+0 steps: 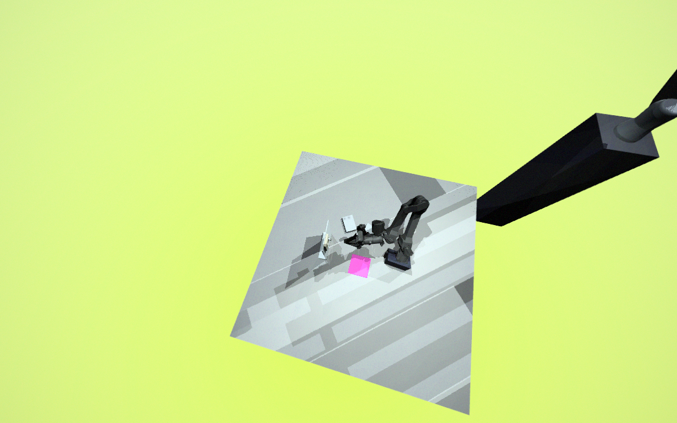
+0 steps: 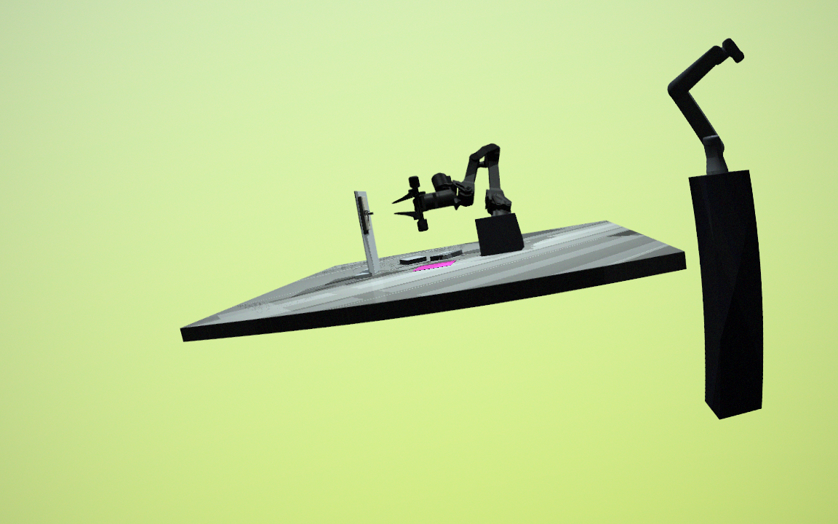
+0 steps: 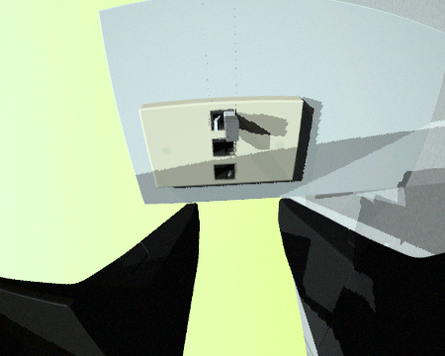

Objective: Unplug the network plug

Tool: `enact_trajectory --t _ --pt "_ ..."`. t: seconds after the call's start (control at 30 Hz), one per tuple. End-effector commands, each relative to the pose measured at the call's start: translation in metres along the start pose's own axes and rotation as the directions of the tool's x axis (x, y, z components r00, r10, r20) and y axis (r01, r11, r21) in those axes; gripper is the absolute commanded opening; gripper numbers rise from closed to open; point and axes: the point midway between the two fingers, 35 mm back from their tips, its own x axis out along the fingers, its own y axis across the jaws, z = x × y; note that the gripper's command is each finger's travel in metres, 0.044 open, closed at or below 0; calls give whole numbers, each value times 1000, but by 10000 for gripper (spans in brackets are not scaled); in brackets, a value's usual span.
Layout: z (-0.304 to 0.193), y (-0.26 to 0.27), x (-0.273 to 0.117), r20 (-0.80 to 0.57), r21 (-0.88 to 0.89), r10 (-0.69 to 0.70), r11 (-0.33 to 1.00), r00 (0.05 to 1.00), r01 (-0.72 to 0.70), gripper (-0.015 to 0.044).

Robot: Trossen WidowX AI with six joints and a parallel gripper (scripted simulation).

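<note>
The upright grey panel (image 1: 324, 242) stands on the table; it also shows in the exterior view (image 2: 365, 231) and fills the upper part of the wrist view (image 3: 276, 86). A cream faceplate (image 3: 222, 141) on it has three sockets. The grey plug (image 3: 230, 126) sits in the top socket and sticks out towards me; in the exterior view it shows as a small stub (image 2: 369, 213). My gripper (image 2: 396, 207) hovers level with the plug, a short way in front of the panel and apart from it. Its fingers stand partly open with nothing between them. The pink marked square (image 1: 358, 265) lies on the table below.
A flat white plate (image 1: 349, 222) lies on the table behind the gripper. The arm's dark base block (image 1: 398, 258) stands beside the pink square. A tall black pillar (image 2: 728, 287) with a second arm stands off the table's right edge.
</note>
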Motion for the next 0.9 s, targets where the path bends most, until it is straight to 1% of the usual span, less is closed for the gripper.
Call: enact_trajectory --t 0.0,0.87 --pt "3 0 13 -1 -4 7 1000 1000 -7 156" --pt "14 1 52 1 -5 9 1000 1000 -9 156"
